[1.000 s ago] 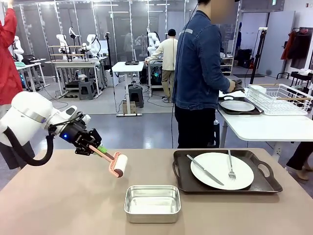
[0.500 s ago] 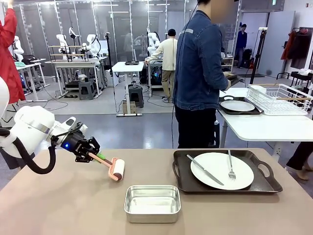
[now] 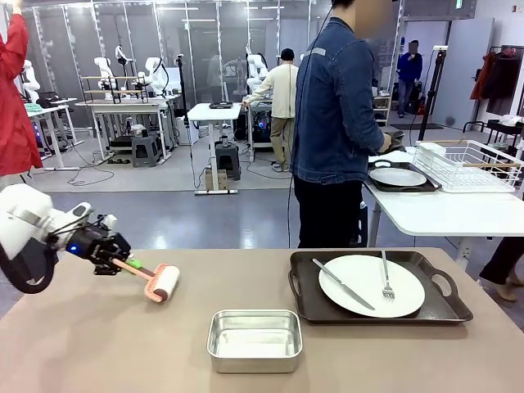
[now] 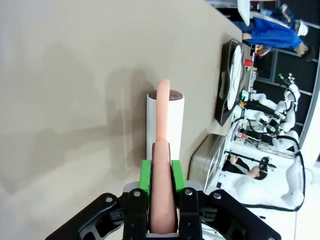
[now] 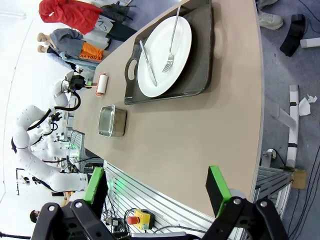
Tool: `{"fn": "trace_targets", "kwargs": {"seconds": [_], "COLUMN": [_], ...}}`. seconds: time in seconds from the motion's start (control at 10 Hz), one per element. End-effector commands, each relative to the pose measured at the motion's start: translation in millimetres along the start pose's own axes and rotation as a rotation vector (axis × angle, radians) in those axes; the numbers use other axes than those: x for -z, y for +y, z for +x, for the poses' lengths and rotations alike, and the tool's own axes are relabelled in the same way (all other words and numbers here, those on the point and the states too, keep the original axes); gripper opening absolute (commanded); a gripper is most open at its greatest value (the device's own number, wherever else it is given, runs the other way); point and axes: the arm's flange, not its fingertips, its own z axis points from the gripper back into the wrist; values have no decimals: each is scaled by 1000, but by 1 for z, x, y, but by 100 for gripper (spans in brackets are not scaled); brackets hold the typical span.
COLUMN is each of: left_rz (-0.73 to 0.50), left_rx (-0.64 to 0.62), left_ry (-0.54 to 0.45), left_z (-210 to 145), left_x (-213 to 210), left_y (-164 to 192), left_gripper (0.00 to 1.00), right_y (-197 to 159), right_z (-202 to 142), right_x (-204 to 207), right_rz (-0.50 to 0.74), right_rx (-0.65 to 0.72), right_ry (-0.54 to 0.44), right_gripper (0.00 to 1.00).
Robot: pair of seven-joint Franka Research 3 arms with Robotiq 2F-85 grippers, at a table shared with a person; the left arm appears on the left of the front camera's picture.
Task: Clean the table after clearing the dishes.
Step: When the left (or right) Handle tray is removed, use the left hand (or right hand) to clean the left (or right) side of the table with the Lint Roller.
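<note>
Right claw [image 5: 156,186] spread, parked off the table's [image 3: 98,352] right end. Pan [image 3: 255,340] at near edge, mid. Left claw [image 4: 161,172] pinches the roller [image 4: 165,117] handle near the left edge, head low for sweeping; contact, I think. Plate [image 3: 372,285] on tray [image 3: 304,286] uncleared, far right corner.

Front cam is sitting on the robot's side, looking across the table [image 3: 98,344] at the person [image 3: 336,123]. Left wrist cam is hanging close over it, while right wrist cam is looking lengthwise from off its right end, rolled sideways. All three are catching the tray [image 3: 442,311] and steel pan [image 3: 255,340].
</note>
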Motion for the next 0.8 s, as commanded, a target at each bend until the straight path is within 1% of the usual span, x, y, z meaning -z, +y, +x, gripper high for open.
{"fn": "trace_targets", "kwargs": {"seconds": [0.0,0.1,0.2,0.4,0.6,0.7], "left_rz": [122,156,183,320,428,482], "left_rx": [35,60,25,-54,-101,-119], "left_ry": [34,76,88,40,-5,-9], "left_z": [-5,-14,-24,-43,-64,-70], "left_x": [-25,-41,-63,-99,-140,-149], "left_y": [34,45,54,57,47,39], "left_gripper": [21,21,21,21,21,21], "right_y": [5,5,5,5,5,5], "right_z": [-1,-1,-1,-1,-1,-1], "right_x": [-2,-2,-2,-2,-2,-2], "right_rz": [10,10,10,10,10,10], "right_rx": [1,1,1,1,1,1], "right_ry": [-3,-3,-3,-3,-3,-3], "right_gripper": [100,100,100,100,100,100]}}
